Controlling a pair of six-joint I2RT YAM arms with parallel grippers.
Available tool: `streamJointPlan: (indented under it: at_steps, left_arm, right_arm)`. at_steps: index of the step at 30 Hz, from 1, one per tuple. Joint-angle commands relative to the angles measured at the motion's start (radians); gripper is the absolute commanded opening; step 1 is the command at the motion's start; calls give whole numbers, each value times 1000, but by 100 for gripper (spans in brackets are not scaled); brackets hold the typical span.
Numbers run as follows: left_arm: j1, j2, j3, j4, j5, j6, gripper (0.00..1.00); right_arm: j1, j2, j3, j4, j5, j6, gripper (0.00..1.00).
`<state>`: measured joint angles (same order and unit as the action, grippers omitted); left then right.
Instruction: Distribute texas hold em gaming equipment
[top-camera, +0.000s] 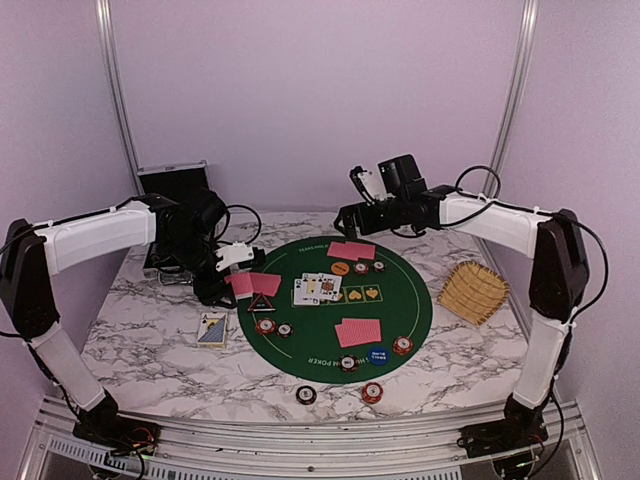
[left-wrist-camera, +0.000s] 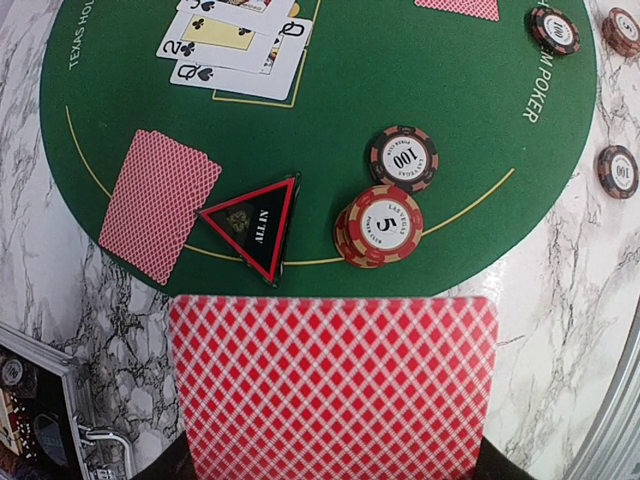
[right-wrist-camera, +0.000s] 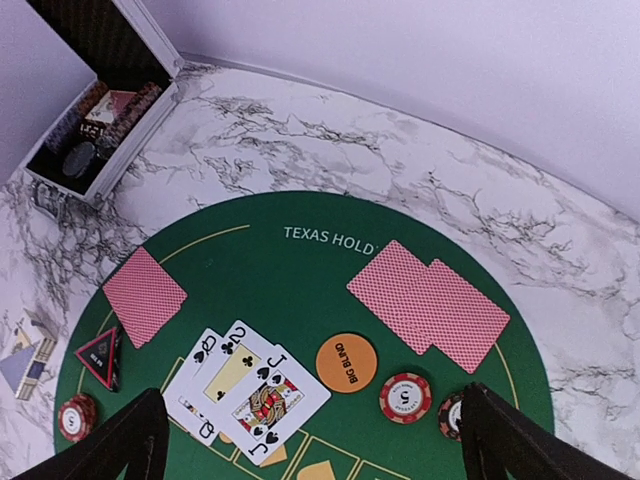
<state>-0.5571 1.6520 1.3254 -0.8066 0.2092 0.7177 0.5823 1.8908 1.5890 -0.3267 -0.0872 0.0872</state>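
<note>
My left gripper (top-camera: 226, 284) is shut on a deck of pink-red-backed cards (left-wrist-camera: 333, 385), held over the mat's left edge. Just beyond it lie the black triangular marker (left-wrist-camera: 255, 225), a face-down card (left-wrist-camera: 158, 203) and two chip stacks (left-wrist-camera: 378, 225). My right gripper (top-camera: 352, 218) is open and empty above the mat's far side; its fingers (right-wrist-camera: 505, 440) frame the orange button (right-wrist-camera: 346, 362), three face-up cards (right-wrist-camera: 245, 390), two face-down cards (right-wrist-camera: 428, 305) and a chip (right-wrist-camera: 405, 397). The blue button (top-camera: 377, 354) and another card pair (top-camera: 358, 332) lie at the mat's near side.
The round green mat (top-camera: 310, 330) lies mid-table. The open silver-edged case (top-camera: 172, 200) stands at the back left. A card box (top-camera: 212, 328) lies left of the mat, and a wicker basket (top-camera: 473, 292) to its right. Two chips (top-camera: 306, 394) sit on the marble near the front.
</note>
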Motion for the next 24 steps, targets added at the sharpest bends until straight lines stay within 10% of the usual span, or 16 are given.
streamJointPlan:
  at_steps: [1,24]
  left_arm:
    - [5,-38,25,6,23,0,0]
    - [-7,-20,51,6,37,-8,0]
  right_arm:
    - [32,34,56,-63,-196,109,99]
    - [177,241,-52,488,-729,760,94]
